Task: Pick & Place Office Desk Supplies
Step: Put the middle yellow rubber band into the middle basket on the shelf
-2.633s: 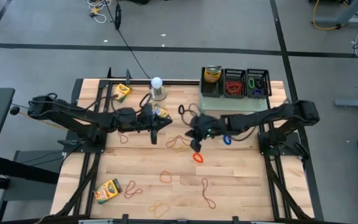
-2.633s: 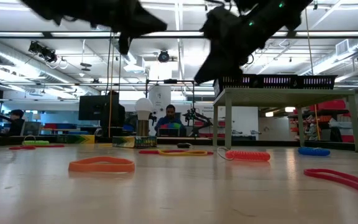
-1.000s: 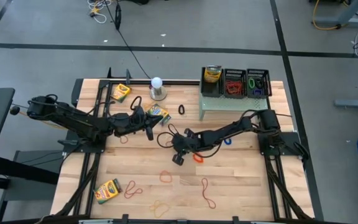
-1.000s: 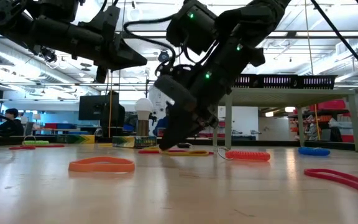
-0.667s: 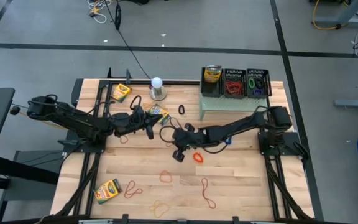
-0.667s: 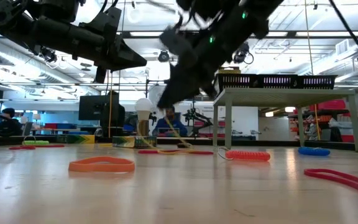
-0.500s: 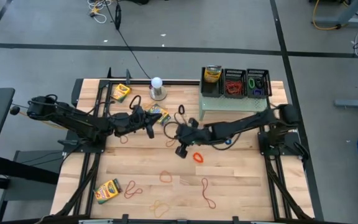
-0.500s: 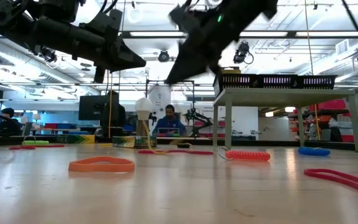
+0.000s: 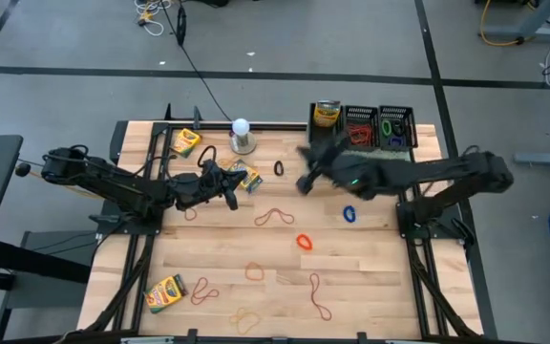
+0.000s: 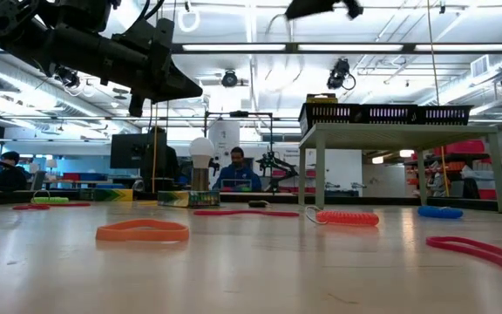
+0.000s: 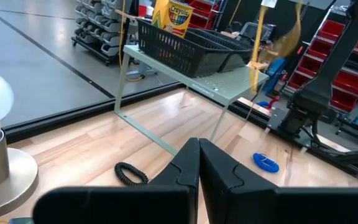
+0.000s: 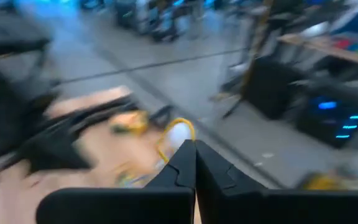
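The right gripper (image 9: pixel 306 182) hung high over the surface (image 9: pixel 370 287), just in front of the green riser (image 9: pixel 370 159), its fingers together on a yellow band (image 12: pixel 174 135) that looped out from between them in the right wrist view. The left gripper (image 9: pixel 233 194) hovered above the surface's rear left part beside a crayon box (image 9: pixel 247 178), fingers pressed together with nothing between them. On the riser stood three black baskets (image 9: pixel 363 126): one with a crayon box, one with red bands, one with green and purple. Loose bands lay about the surface: a tan one (image 9: pixel 273 217), an orange one (image 9: pixel 305 242), a blue one (image 9: pixel 349 214) and a black one (image 9: pixel 279 169). Two more boxes (image 9: pixel 165 293) lay at the surface's front left and rear left.
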